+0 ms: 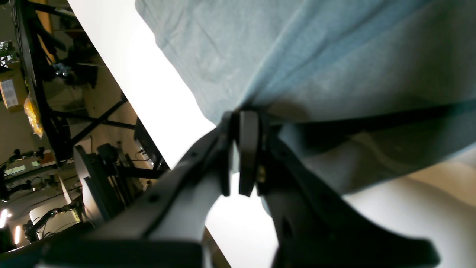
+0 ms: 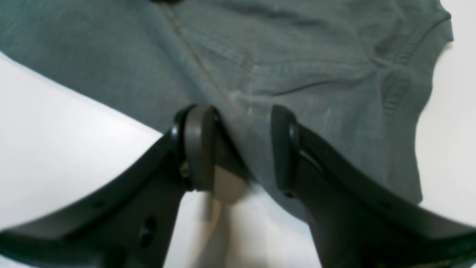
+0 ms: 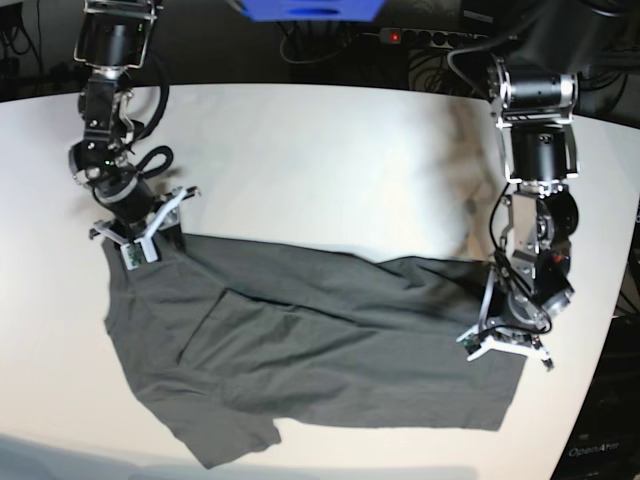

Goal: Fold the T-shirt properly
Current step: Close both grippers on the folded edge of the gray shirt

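Spread flat on the white table (image 3: 320, 160), the dark grey T-shirt (image 3: 320, 345) has one edge pinched tight in the left gripper (image 3: 507, 343), while the right gripper (image 3: 140, 240) sits partly apart over the other edge.

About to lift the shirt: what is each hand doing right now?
Left hand: shut on the T-shirt.
Right hand: open, fingers astride the T-shirt's edge.
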Motion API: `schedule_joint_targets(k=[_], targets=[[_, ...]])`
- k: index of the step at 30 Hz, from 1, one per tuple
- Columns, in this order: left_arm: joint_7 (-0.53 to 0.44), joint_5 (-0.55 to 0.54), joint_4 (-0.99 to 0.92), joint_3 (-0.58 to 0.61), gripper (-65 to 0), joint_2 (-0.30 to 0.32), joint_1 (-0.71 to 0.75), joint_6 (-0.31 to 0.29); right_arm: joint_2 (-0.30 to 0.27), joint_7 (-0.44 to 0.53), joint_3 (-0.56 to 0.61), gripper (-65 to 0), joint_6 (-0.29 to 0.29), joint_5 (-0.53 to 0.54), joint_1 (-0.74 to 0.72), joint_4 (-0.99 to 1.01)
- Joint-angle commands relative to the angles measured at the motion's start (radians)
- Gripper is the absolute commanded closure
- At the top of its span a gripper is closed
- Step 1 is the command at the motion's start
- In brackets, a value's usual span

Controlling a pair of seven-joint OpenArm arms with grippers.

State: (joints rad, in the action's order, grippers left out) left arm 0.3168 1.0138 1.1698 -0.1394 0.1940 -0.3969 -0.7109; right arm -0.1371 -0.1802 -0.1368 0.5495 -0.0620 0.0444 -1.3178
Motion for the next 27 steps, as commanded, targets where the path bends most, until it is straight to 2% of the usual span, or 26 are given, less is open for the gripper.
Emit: schedule_joint_targets(k=[1,7,9,14,17,27], targets=[[-0.006,0.0,0.02,-0.001,-2.6,0.006,-0.03,0.013,-0.008,0.025,-0.001,-22.8,-0.004,0.012,-0.018,-0.022],[-0.003,0.0,0.02,-0.001,-2.6,0.008,-0.024,0.013,-0.011,0.023,-0.001,-22.2,-0.004,-0.011,-0.041,-0.022],[0.0,0.0,0.023,-0.001,-2.6,0.008,-0.024,0.013,-0.008,0.025,-0.001,-17.6,-0.004,-0.045,-0.042,-0.022],[0.0,0.017,0.02,-0.001,-2.6,0.008,-0.024,0.013,0.006,0.023,-0.002,-0.6,-0.004,-0.1,-0.062,-0.018],[-0.006,0.05,0.02,-0.001,-2.6,0.005,-0.023,0.013,0.009,0.026,-0.002,-0.4,-0.004,-0.12,-0.079,-0.012],[-0.008,0.05,0.019,-0.001,-2.6,0.006,-0.027,0.013,0.003,0.075,-0.002,-0.4,-0.004,-0.118,-0.08,0.063]])
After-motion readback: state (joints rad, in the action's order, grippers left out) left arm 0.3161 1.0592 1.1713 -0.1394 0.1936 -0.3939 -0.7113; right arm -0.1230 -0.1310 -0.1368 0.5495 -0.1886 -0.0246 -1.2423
